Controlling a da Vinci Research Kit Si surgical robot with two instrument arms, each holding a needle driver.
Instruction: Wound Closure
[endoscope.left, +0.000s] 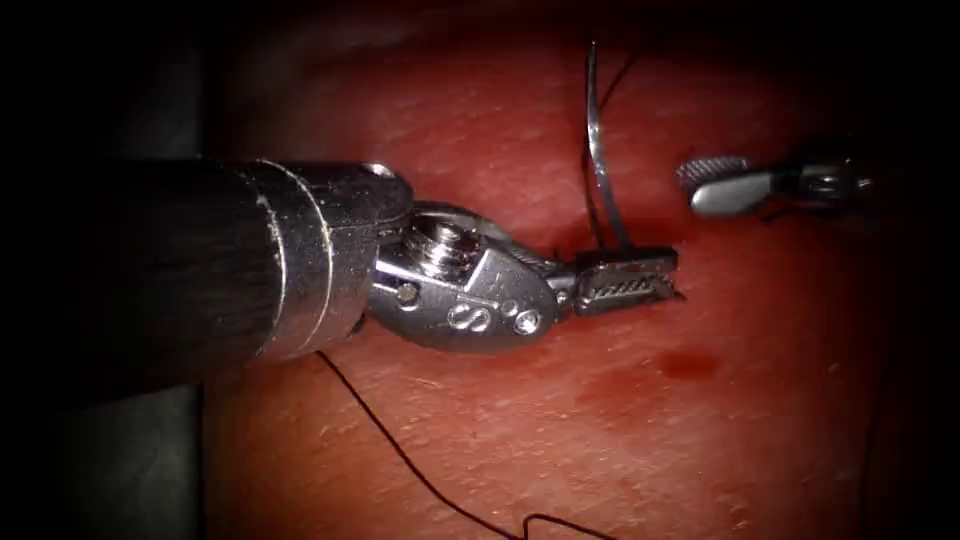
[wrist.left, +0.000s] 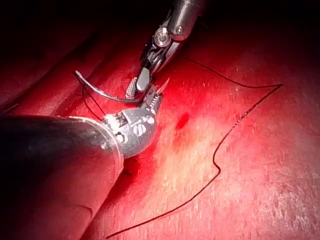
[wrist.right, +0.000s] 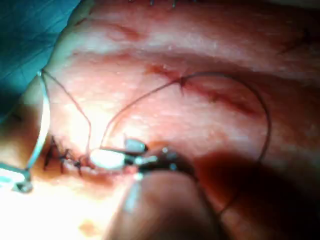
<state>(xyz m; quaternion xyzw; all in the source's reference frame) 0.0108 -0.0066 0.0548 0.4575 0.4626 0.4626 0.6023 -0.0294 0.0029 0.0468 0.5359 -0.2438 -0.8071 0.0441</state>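
Your left arm's silver wristed tool (endoscope.left: 630, 280) was clenched on the thin curved steel needle (endoscope.left: 598, 150), gripping it near one end of its curve, just above the glistening red pork-belly tissue (endoscope.left: 600, 420). Your right arm's small silver tool (endoscope.left: 725, 183) hung to the right of the needle with its jaws parted, grasping nothing.

The needle was out of the tissue as far as the endoscope view showed. Its long axis stood nearly upright in that view, rising from the left tool's jaws and bowing gently, with the free end pointing up and away from the tissue. The fine dark suture thread (wrist.left: 235, 125) trailed loosely across the tissue in long bends. A small spot of red fluid (endoscope.left: 688, 362) lay just below and right of the left tool's jaws.

My judgement of the risks: with so little of the needle inside the jaws, it could swivel or slip if you pressed it against anything. The slack thread could also snag on either tool, and the parted right jaws sat close enough to nick it.
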